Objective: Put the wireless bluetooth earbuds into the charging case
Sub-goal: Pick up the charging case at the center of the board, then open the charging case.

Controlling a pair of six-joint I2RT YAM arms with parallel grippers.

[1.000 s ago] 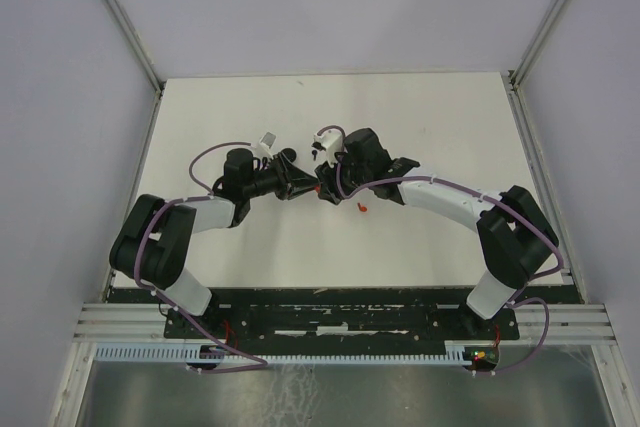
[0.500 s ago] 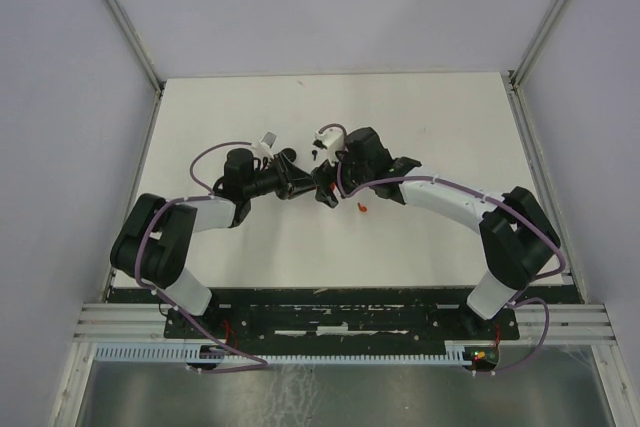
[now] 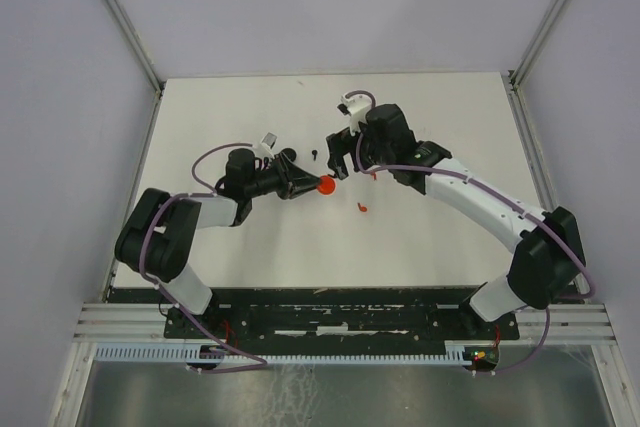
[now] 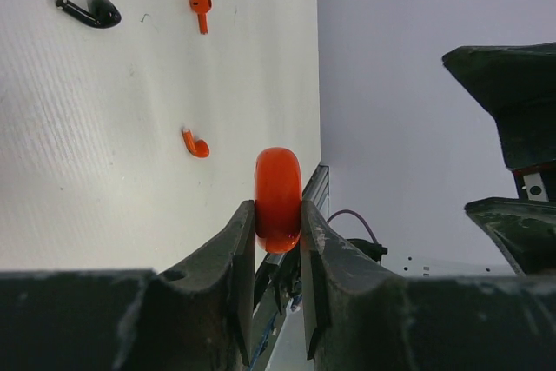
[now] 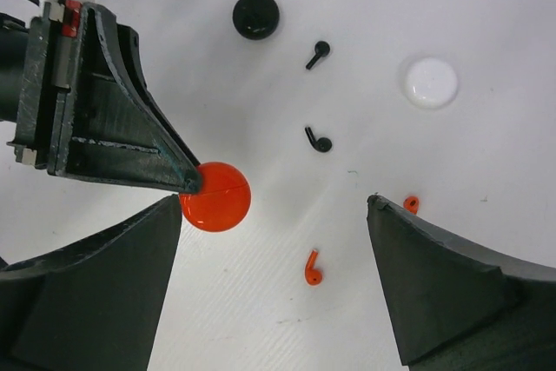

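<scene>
One risk: the round red plastic charging case [image 4: 278, 184], rim-pinched in the left claw [image 4: 278, 216] (right claw [image 5: 276, 206] spread apart), could pivot loose.

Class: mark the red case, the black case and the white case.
red case [image 5: 215, 197], right wrist view, middle of its round face
black case [image 5: 255, 16], right wrist view, centre of its top
white case [image 5: 432, 82], right wrist view, centre of its top
</scene>
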